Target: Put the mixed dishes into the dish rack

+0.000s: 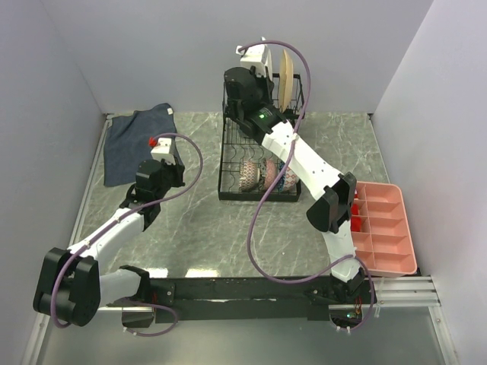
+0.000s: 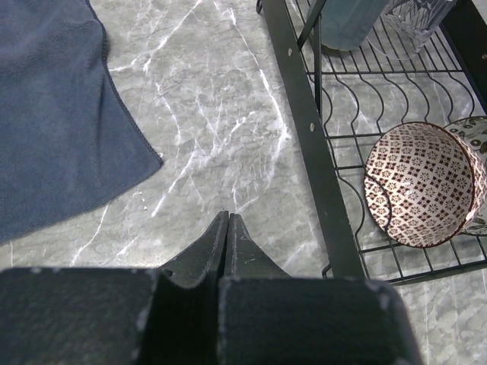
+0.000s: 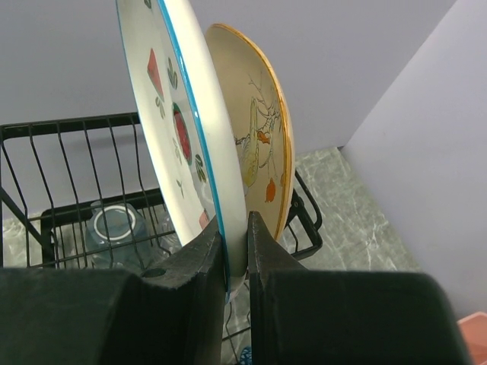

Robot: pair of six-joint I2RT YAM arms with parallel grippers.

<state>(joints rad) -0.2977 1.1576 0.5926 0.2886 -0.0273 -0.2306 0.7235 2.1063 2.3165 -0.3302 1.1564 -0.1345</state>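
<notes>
The black wire dish rack (image 1: 232,163) stands at the back middle of the table. My right gripper (image 3: 234,220) is shut on the lower rim of a white plate (image 3: 171,99) with a blue edge and leaf pattern, held upright over the rack's tall back section (image 1: 262,57). The peach bird plate (image 3: 262,144) stands in the rack just to the right of it (image 1: 287,72). Patterned bowls (image 1: 262,175) lie in the rack's front; a pinkish one (image 2: 422,182) shows in the left wrist view. A mug (image 3: 114,228) sits upside down in the rack. My left gripper (image 2: 227,217) is shut and empty, low over the table left of the rack (image 1: 173,166).
A dark blue cloth (image 1: 137,141) lies at the back left, close to my left gripper (image 2: 53,114). A pink compartmented tray (image 1: 384,224) sits at the right edge. A clear glass (image 2: 415,23) stands in the rack. Walls enclose the table.
</notes>
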